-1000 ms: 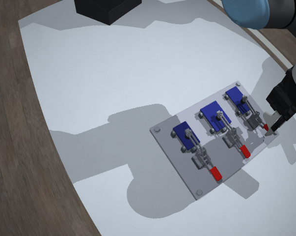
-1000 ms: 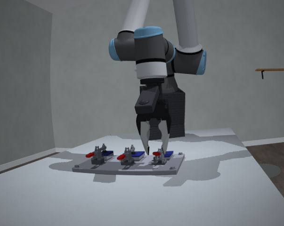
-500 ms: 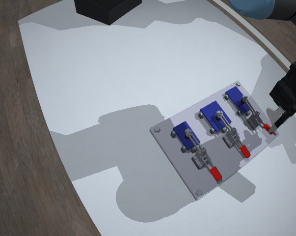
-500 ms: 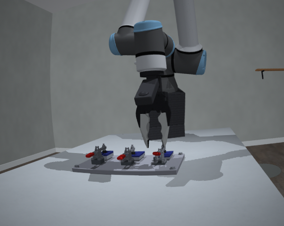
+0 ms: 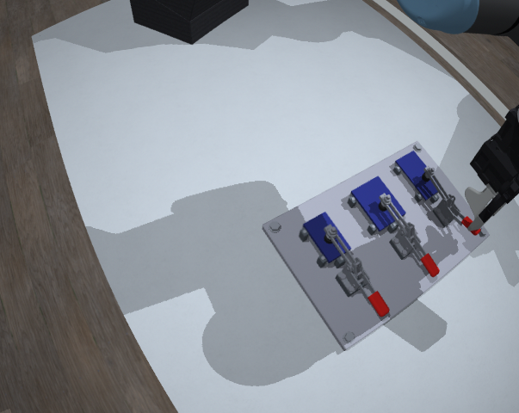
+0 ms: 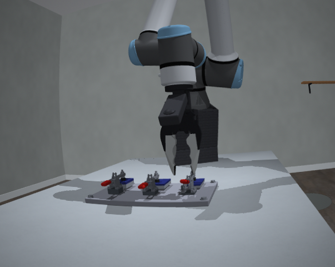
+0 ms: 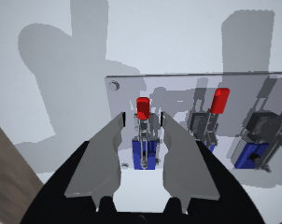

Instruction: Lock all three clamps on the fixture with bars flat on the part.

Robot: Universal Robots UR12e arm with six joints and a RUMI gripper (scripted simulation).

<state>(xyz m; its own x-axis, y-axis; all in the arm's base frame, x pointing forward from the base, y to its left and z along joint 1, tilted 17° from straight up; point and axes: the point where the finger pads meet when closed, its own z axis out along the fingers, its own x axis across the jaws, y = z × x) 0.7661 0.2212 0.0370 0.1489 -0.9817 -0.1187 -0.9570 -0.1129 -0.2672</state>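
Observation:
The fixture plate carries three clamps with red handles. My gripper is partly open and empty. Its fingertips are above the right-hand clamp, one on each side of its red handle in the wrist view. The middle red handle and the left red handle stick out over the plate's front side. All three bars reach over their blue parts; I cannot tell whether any clamp is locked or its bar fully flat.
A dark block stands at the back of the table. The middle clamp stands beside the right-hand one, on the right in the wrist view. Bolt heads stick up at the plate's corners.

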